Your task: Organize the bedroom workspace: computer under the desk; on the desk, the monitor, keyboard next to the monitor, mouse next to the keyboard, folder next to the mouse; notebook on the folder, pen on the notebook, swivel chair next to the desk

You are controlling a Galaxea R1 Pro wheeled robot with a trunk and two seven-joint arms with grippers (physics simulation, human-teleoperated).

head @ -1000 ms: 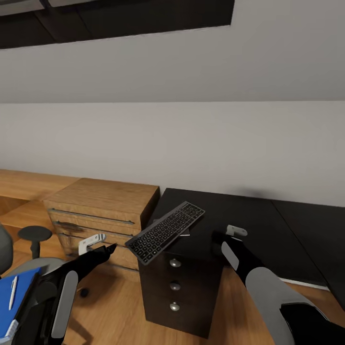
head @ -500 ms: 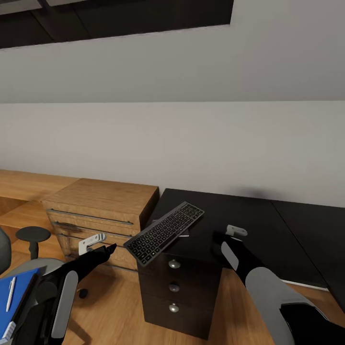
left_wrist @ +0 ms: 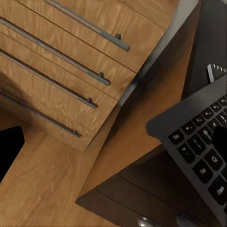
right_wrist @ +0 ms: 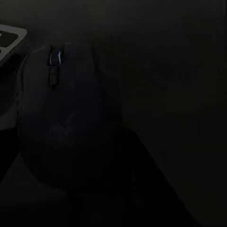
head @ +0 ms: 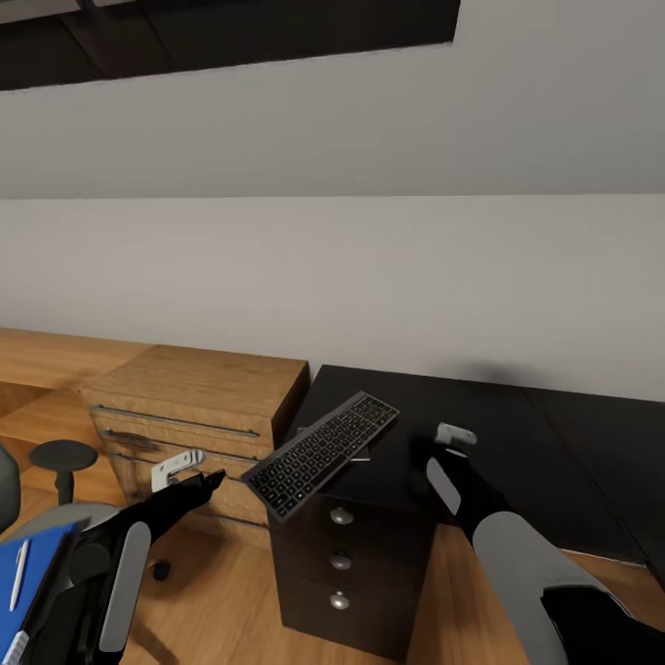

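Right wrist view: mouse (right_wrist: 66, 113) sits close under right end effector (head: 434, 462), jaw state unclear. Keyboard (head: 320, 451) overhangs the surface (head: 517, 434) edge; seat it fully, then place mouse beside.

A light wood drawer unit (head: 194, 406) stands just beyond my left claw, against a plain grey wall (head: 369, 277), on wood flooring (head: 212, 600).

Both arms (head: 129, 545) extended forward, low
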